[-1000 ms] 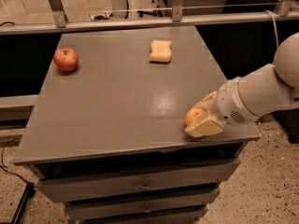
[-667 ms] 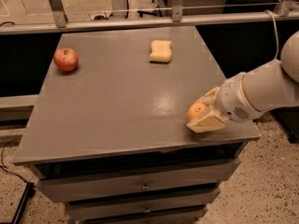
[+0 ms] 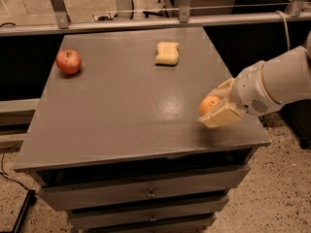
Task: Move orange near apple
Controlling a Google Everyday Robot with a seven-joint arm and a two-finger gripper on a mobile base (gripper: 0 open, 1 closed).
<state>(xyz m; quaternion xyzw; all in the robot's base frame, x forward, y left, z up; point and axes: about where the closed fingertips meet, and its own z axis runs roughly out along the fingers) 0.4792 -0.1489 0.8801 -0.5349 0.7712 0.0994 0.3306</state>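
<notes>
The orange (image 3: 209, 104) is a small bright-orange fruit held between the cream fingers of my gripper (image 3: 216, 106) above the right front part of the grey table (image 3: 121, 106). The gripper is shut on it and the white arm reaches in from the right. The red apple (image 3: 68, 61) sits on the table at the far left, well apart from the orange.
A pale yellow sponge (image 3: 167, 53) lies on the table at the back, right of centre. A metal rail (image 3: 146, 23) runs behind the table. Drawers (image 3: 146, 193) are under the tabletop. The table's right edge is just under the gripper.
The gripper has lifted the orange slightly and shifted it a little toward the back, off the tabletop near the front right corner.
</notes>
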